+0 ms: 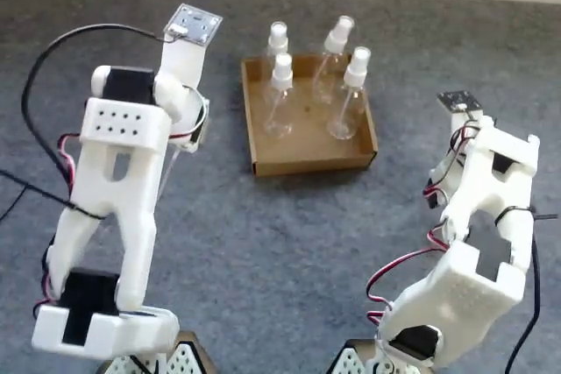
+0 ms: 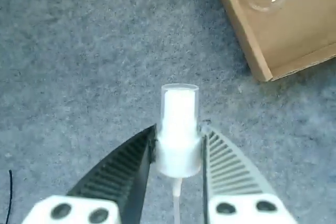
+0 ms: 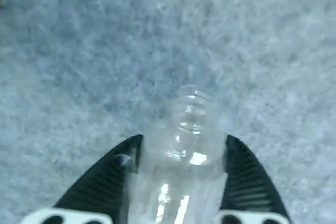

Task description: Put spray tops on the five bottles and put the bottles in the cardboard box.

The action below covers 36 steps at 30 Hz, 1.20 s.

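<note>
Pinching spray top [image 2: 178, 109], left hand [image 2: 179, 134]; right hand [image 3: 184, 142] clasps bottle [image 3: 185, 182].

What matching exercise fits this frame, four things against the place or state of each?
Things:
1. spray top
2. uncapped bottle
3. four capped bottles
4. cardboard box

Places or states:
A. standing upright inside the box
B. clamped in the left gripper
C. resting on the grey mat, on the far side between the two arms
D. held in the right gripper, neck bare

Pairs: 1-B, 2-D, 3-A, 4-C.
</note>
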Available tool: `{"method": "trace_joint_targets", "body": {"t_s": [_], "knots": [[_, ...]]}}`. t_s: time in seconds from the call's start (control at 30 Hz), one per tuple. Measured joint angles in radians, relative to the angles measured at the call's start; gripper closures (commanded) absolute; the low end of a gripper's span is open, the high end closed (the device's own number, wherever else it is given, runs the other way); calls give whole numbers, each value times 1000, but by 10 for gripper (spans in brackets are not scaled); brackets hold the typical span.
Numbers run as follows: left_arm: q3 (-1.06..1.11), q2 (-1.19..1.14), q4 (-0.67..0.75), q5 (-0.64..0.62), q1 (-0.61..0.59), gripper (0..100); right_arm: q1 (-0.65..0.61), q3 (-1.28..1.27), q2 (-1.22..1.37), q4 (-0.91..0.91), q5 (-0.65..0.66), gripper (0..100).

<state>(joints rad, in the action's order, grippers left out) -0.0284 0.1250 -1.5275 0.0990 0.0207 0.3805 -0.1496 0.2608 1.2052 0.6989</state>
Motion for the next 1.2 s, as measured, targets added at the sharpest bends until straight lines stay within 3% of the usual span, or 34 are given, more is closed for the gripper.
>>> {"method": "trace_joint_targets", "body": {"t_s": [0.2, 0.4, 0.57, 0.83, 1.03, 1.2], "knots": [[12, 69, 0, 0, 0, 976, -2, 2, -15, 0, -25, 994], [18, 212, 0, 0, 0, 976, -55, 2, -313, 0, -195, 994], [18, 351, 0, 0, 0, 979, -273, -75, -672, 0, -354, 994], [18, 535, 0, -6, 0, 979, -692, -594, -1135, -219, -460, 994], [18, 646, 11, -81, 2, 979, -875, -684, -1221, -247, -508, 994], [18, 684, 109, -112, 127, 979, -964, -692, -1221, -247, -528, 992]]}}
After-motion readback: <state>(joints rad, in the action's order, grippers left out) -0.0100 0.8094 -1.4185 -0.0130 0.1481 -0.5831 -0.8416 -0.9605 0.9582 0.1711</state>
